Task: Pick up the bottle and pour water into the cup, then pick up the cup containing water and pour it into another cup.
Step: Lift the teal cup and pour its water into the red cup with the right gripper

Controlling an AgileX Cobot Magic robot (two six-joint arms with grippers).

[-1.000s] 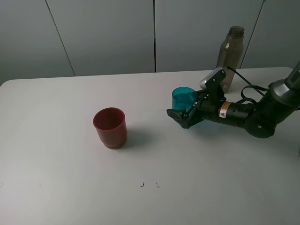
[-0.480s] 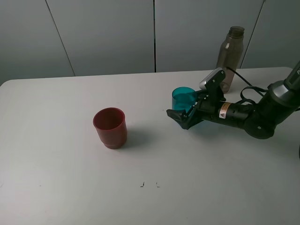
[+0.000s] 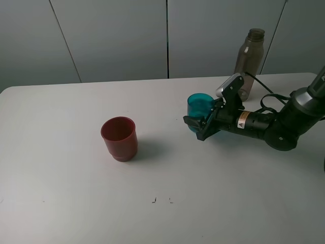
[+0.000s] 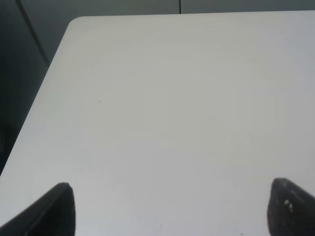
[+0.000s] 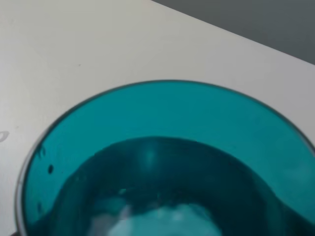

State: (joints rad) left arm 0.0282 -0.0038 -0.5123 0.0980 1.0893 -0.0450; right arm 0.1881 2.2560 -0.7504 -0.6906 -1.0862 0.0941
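Change against half a second ago: the fingers of the right gripper (image 3: 196, 124), which stood wider about the base of the blue cup (image 3: 199, 105), are now being pressed in on its wall. The cup is being held more upright and slightly nearer the wrist. The grasp is being judged as made, so the second pour is being opened. Whether the base is already being lifted off the table (image 3: 76, 203) cannot be told from the high view. The left gripper (image 4: 172, 211) is being held with its fingertips wide apart, with only bare table between them.

Blue cup: translucent, smooth, round and tapered, with a paler patch being shown at its bottom in the right wrist view. Red cup (image 3: 119, 137): opaque and tapered, standing well apart beyond the right fingertips. Bottle (image 3: 250, 58): smoky, tall and cylindrical, standing near, behind the right wrist.
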